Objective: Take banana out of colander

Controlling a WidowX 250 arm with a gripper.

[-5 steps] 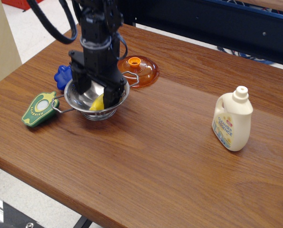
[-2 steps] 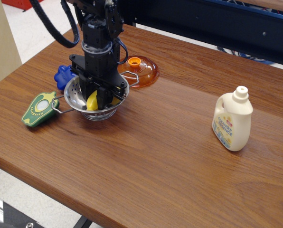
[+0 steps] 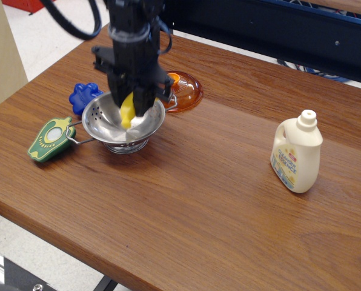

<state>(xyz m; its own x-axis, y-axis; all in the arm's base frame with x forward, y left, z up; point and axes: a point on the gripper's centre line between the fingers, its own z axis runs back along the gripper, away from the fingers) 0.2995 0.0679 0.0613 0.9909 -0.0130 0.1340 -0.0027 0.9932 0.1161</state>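
One black robot pincer point(image 3: 130, 104) hangs over the shiny round perforated steel colander point(image 3: 145, 123), its fingers clamped on the small bright yellow curved plastic banana point(image 3: 127, 110). Banana is held near upright btw the fingers, lower tip pointing down into the bowl; can't tell whether that tip touches the steel or hangs just clear. Colander sits directly under the pincer on the brown wood-grain table point(image 3: 205, 182), w/ wire loop handles sticking out to either side.

Just behind & right of the pincer in the picture lies a flat orange translucent lid point(image 3: 186, 91) w/ a small knob, touching or almost touching the colander's far handle. Left of the pincer, beside the colander rim, sits a blue lobed plastic toy point(image 3: 83, 95). Lower left of the pincer, at the end of the near wire handle, lies a green avocado-shaped toy w/ pale centre point(image 3: 49, 139). Well apart to the right stands a cream plastic detergent-style bottle w/ a handle & cap point(image 3: 297, 153), upright.
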